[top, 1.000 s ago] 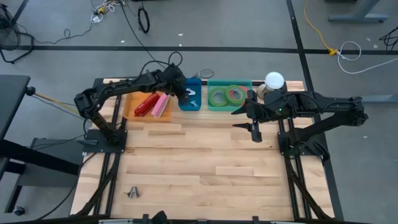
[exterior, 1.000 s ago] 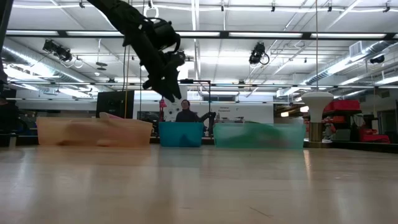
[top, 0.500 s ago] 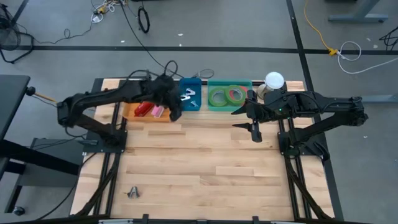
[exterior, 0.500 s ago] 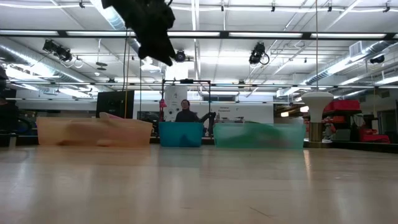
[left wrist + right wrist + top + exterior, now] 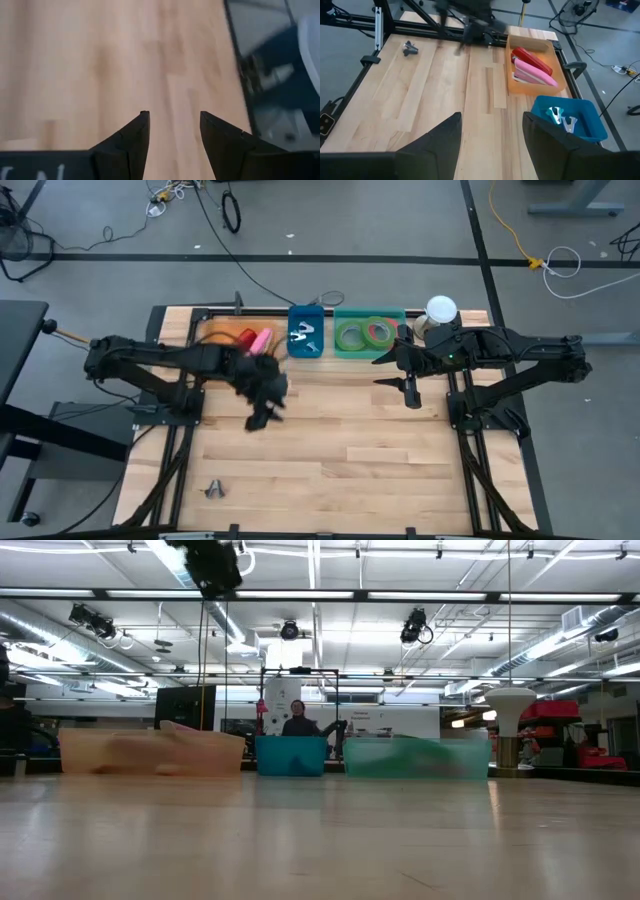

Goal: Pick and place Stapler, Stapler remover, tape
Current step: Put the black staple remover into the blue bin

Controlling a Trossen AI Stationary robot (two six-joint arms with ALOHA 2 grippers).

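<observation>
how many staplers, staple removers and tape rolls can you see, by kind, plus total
staplers: 2, a red stapler and a pink stapler in the orange bin
staple removers: 3, two in the blue bin, one on the table
tape rolls: 3, all in the green bin
total: 8

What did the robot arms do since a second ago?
The left gripper swung away from the blue bin, back over the bare table, open and empty. The right gripper stayed beside the green bin; staplers and tape stayed put.
</observation>
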